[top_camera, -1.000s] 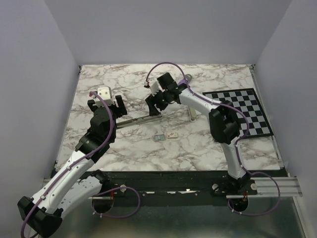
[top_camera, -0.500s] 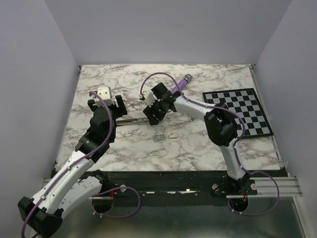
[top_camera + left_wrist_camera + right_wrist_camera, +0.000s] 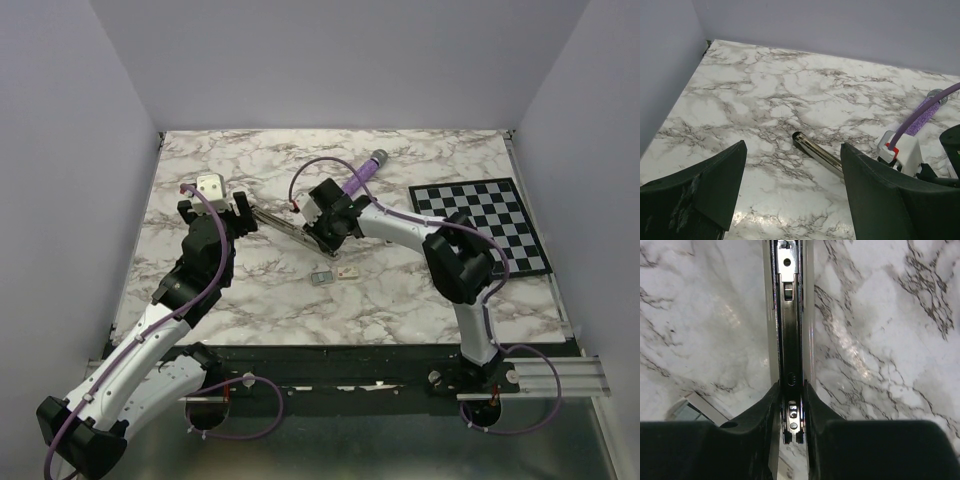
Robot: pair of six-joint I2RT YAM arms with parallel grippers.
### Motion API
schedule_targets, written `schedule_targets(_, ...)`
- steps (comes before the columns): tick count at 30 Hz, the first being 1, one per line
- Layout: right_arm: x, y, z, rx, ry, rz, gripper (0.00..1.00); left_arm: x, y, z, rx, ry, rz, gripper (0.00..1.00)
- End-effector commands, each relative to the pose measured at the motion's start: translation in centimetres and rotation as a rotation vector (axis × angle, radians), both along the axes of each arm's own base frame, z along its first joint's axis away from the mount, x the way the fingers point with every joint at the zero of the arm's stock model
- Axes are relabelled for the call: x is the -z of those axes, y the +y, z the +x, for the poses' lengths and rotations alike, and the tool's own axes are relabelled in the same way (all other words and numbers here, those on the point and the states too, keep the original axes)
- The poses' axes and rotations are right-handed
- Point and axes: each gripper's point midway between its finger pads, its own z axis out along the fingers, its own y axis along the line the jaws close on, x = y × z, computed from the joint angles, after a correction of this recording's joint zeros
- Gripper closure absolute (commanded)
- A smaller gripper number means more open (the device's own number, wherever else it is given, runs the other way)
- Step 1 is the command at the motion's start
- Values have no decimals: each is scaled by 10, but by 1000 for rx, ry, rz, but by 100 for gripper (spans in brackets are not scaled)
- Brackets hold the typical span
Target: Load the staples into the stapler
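Two claws: one on each arm, the right one down low on the stapler (image 3: 285, 225), the left one held high over its far end.
Right claw (image 3: 790, 410): clenched on the stapler's thin metal rail, one finger on each side, close to one end.
Left claw (image 3: 792, 167): fingers wide apart, holding nothing.
Where the stapler is: flat on the marble table (image 3: 200, 150), near the middle, with the rail showing on top.
Which way it lies: long and slanted, from below the left claw at the far left down to the right claw at the near right. From the right wrist it runs straight ahead, away from the fingers.
Free end: it lies well below the gap between the left claw's fingers, a bit ahead of them, not touching.
Staples (image 3: 321, 278): a tiny grey block and a tiny cream box (image 3: 347, 271), side by side on the table, on the robot's side of the stapler.
Nearer arm: the right one, but it is busy holding.
Next, I think: the right claw has the stapler, so it would carry it over to the staples.
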Motion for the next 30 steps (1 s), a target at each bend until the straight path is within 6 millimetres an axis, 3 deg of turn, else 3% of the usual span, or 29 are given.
schedule_targets(1,-4,-38,9,125,-75,-95,73,0,-3,1,14,-3,-10,16)
schedule_targets(7,-10,-76,-3,261,-55,-109,75,1,-4,1,20,3,-12,16)
schedule_targets(8,-2,-86,-12,274,-35,-132,74,2,-4,1,21,3,-14,16)
schedule_targets(9,-8,-91,-13,302,-38,-120,75,2,-4,1,23,3,-14,16)
schedule_targets(15,3,-118,-45,384,44,-150,75,4,-6,2,28,10,-16,16)
schedule_targets(22,13,-130,-82,472,168,-142,74,6,-9,3,35,18,-22,16)
schedule_targets(30,7,-123,-109,523,238,-132,66,7,-10,3,42,23,-26,16)
